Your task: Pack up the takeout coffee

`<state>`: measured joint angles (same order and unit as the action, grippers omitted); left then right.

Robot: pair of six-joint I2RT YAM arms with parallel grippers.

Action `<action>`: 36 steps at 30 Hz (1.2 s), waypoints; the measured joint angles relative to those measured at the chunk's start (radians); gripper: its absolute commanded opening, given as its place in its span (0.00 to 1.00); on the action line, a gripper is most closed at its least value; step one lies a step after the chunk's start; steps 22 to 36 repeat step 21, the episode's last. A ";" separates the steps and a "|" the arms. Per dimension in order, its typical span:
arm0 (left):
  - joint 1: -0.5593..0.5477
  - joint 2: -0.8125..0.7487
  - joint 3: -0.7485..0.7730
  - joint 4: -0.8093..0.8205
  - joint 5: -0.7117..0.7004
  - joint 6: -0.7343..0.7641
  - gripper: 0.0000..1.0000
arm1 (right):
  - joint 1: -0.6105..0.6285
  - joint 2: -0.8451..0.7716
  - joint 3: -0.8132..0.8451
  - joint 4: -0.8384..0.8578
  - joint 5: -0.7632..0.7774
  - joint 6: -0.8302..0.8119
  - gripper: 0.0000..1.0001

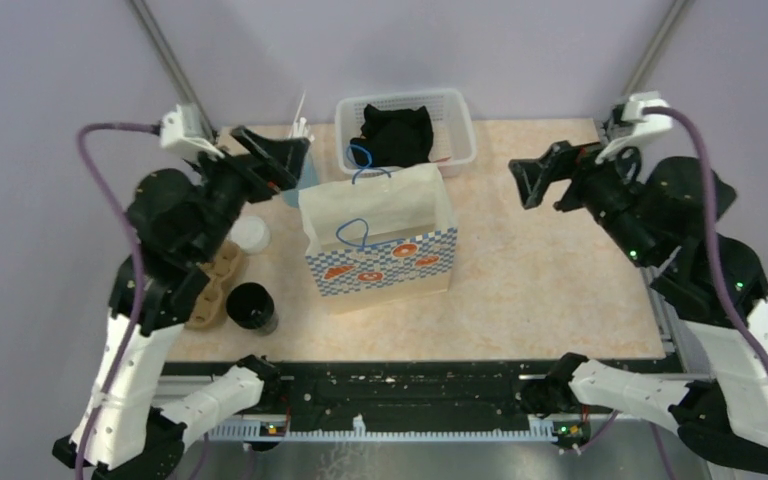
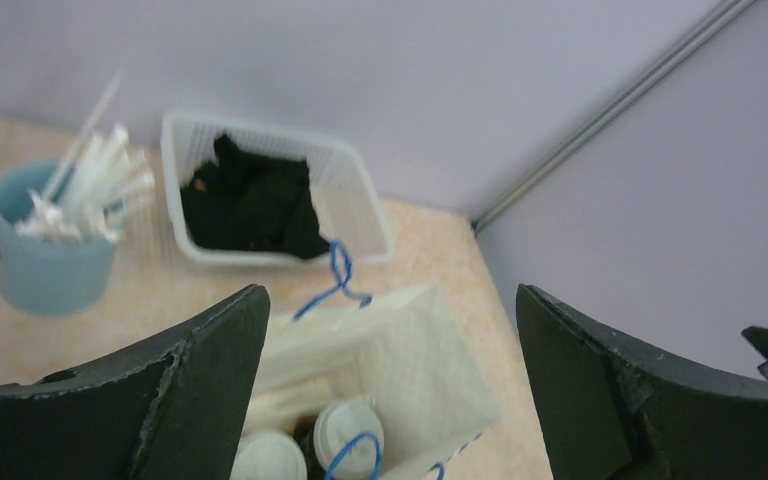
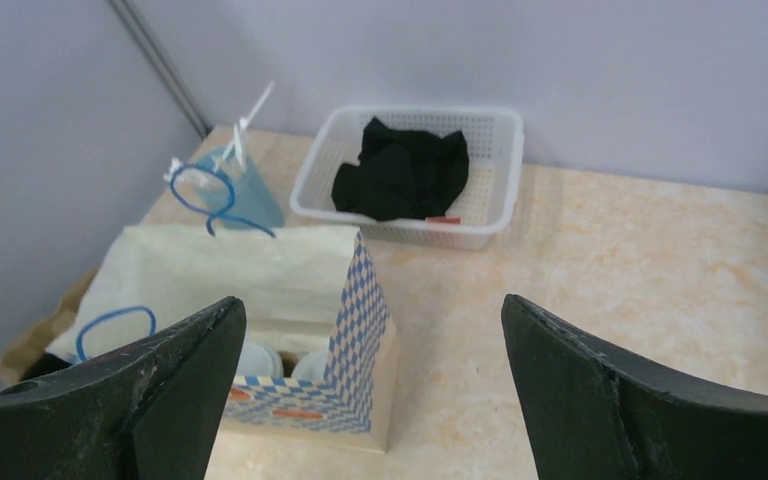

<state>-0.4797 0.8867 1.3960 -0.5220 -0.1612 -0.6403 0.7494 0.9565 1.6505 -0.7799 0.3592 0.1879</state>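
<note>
Left tool [image 2: 390, 300] hung spread wide near the bag [image 1: 380, 262], two cups [image 2: 335, 425] inside; I judged rising straight up best, clear of the blue handles [image 2: 335, 275].

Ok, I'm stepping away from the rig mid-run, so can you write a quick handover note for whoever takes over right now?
Tools: the left tool is open and empty, up by the back left of the paper bag. The right tool is open and empty, off to the bag's right.
Things: two lidded cups stand inside the bag. A loose white lid lies by the brown carrier, left of the bag, near a black cup.
Done: two cups bagged.
Left: probably the black cup and its lid, perhaps the carrier.
</note>
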 measured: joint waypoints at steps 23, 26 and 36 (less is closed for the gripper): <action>0.000 0.135 0.533 -0.148 -0.126 0.311 0.99 | 0.000 0.109 0.451 -0.182 0.216 0.003 0.99; 0.000 0.135 0.533 -0.148 -0.126 0.311 0.99 | 0.000 0.109 0.451 -0.182 0.216 0.003 0.99; 0.000 0.135 0.533 -0.148 -0.126 0.311 0.99 | 0.000 0.109 0.451 -0.182 0.216 0.003 0.99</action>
